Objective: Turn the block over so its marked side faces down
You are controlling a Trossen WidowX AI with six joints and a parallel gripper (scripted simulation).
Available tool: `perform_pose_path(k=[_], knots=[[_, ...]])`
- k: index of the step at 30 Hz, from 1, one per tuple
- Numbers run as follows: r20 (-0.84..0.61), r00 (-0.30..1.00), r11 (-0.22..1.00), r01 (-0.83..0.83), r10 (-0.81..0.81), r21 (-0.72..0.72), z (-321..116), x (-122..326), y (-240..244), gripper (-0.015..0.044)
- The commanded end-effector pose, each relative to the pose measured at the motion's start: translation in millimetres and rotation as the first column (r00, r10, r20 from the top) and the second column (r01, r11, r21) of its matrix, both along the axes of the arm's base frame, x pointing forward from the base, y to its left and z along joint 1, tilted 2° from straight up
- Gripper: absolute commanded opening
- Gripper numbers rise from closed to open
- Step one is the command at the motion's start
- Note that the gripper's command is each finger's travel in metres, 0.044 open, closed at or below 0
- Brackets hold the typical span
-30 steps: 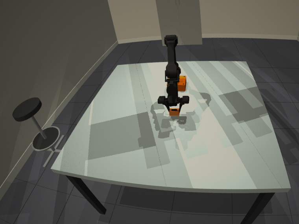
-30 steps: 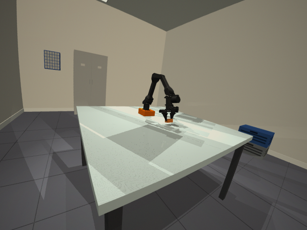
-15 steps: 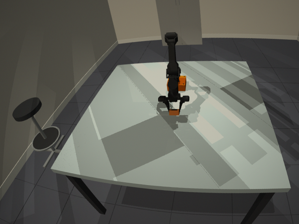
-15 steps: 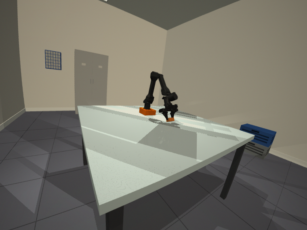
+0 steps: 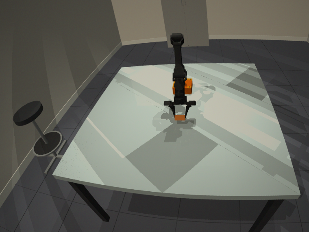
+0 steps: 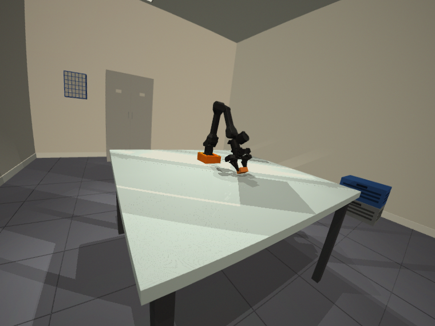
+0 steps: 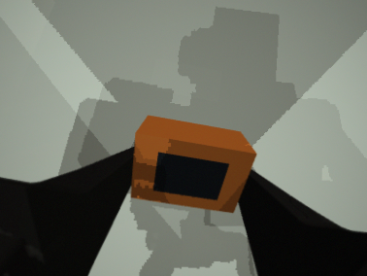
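Observation:
An orange block (image 5: 179, 117) (image 6: 242, 170) (image 7: 194, 127) is held between the fingertips of my gripper (image 5: 180, 116) (image 6: 241, 169) (image 7: 188, 162), which is shut on it. A dark rectangular mark (image 7: 191, 176) is on the block's broad face turned up toward the wrist camera. In the exterior view the block looks tilted and a little above the table (image 5: 99, 139) (image 6: 175, 210), with the arm's shadow around and in front of it. The block's underside is hidden.
The arm's orange base (image 5: 188, 87) (image 6: 209, 158) stands on the table behind the block. A stool (image 5: 27, 113) stands on the floor beyond the table's left edge in the top view. A blue crate (image 6: 365, 191) shows beyond the table's right edge in the exterior view.

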State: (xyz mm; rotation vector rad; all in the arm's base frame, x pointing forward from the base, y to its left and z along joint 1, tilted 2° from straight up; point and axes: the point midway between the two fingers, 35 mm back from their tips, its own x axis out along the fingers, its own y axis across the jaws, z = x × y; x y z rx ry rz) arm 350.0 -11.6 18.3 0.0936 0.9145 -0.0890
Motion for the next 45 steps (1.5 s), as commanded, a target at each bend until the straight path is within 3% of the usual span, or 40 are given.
perform_pose_path(k=[1,18,35,45], knots=[[0.041,0.999,1.0,0.007,-0.007,-0.007,-8.6,3.1,-0.4,0.0],[0.262,0.965,0.999,0.019,-0.009,-0.035,-30.3,8.9,0.5,0.0],[0.468,0.884,0.998,0.042,-0.014,-0.049,-24.8,-8.9,1.1,0.0],[0.507,0.862,0.998,0.047,-0.014,-0.051,-19.7,-11.8,1.0,0.0]])
